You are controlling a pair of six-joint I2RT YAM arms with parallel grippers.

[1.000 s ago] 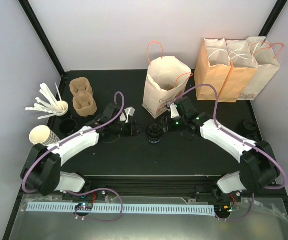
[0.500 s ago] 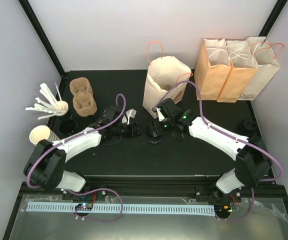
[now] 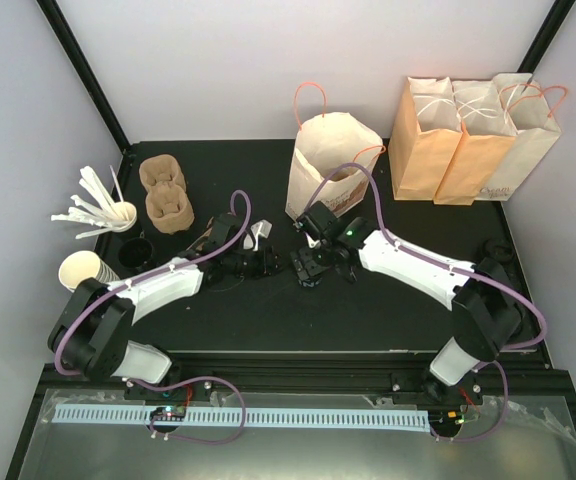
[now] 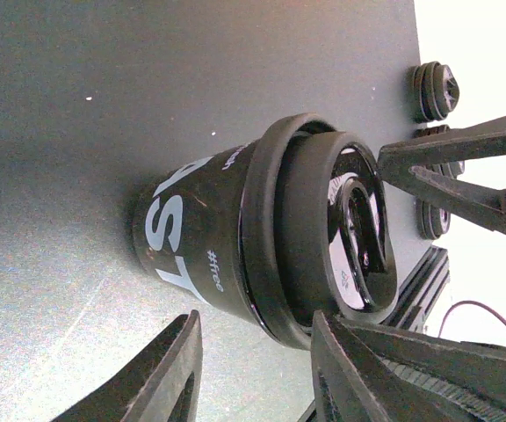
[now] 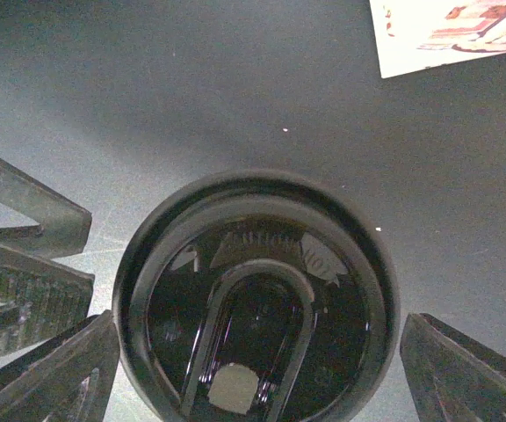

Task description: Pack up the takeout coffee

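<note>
Plainly, nothing is packed yet: the lidded coffee cup (image 4: 262, 237) stands on the counter (image 3: 268, 310) just in front of the open bag (image 3: 330, 175). The right hand (image 5: 255, 360) is spread around its lid and the left hand (image 4: 255, 338) is parted beside it, so gripping and bagging are left.

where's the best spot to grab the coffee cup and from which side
Take the cup by its upper wall just under the lid, coming straight down from above. It stands upright and round, and the lid's rim juts out, so it should stop a slip. The right gripper hangs over it with jaws spread either side.
</note>
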